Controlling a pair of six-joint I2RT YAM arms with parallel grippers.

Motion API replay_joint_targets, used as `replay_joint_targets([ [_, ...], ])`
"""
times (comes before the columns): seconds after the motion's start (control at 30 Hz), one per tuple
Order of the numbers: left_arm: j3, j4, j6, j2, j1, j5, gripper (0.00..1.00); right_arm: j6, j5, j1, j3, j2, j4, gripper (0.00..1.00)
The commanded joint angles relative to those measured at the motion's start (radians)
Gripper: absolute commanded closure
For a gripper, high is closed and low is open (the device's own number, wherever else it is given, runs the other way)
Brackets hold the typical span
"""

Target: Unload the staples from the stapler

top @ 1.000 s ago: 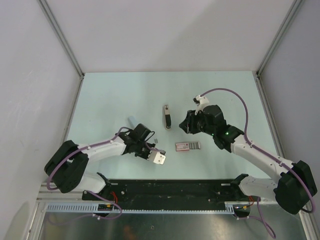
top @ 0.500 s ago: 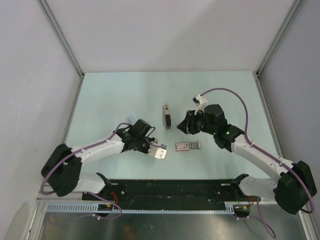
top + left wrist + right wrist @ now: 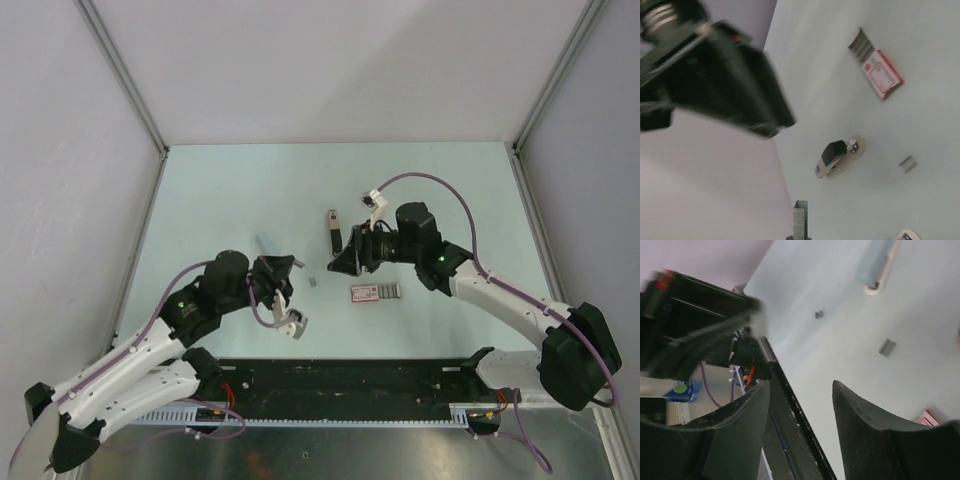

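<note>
Stapler flat on surface, long axis running away from arm bases, dark end toward them.
Right end effector nearer: fingers apart, nothing between; stapler just beyond its tips, far side.
Left end effector closed, contents unclear; stapler well off to its right.
Right arm better placed.

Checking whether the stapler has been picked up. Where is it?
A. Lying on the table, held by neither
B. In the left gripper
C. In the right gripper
A: the stapler lies free on the table, with no fingers around it.
</note>
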State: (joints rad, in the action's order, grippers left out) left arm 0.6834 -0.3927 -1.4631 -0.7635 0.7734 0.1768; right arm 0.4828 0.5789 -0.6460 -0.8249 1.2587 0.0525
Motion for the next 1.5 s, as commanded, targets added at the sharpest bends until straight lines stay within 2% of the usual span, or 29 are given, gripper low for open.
replay_joint_targets([
  [0.0, -0.106, 0.071, -0.228, 0.084, 0.019, 0.092, 0.96, -0.059, 0.035, -0.057, -0.111, -0.016, -0.054, 0.41],
  [0.2, -0.177, 0.118, -0.375, 0.148, 0.024, 0.138, 0.95, -0.115, -0.027, -0.112, -0.153, -0.04, -0.14, 0.4],
  [0.47, -0.137, 0.127, -0.404, 0.101, 0.044, 0.145, 0.94, -0.195, -0.213, -0.217, -0.207, -0.012, -0.221, 0.4],
  [0.93, -0.133, 0.142, -0.402, 0.101, 0.076, 0.126, 0.94, -0.223, -0.257, -0.277, -0.265, 0.068, -0.228, 0.4],
  [1.47, -0.112, 0.146, -0.353, 0.091, 0.079, 0.124, 0.93, -0.212, -0.233, -0.281, -0.264, 0.095, -0.183, 0.53],
])
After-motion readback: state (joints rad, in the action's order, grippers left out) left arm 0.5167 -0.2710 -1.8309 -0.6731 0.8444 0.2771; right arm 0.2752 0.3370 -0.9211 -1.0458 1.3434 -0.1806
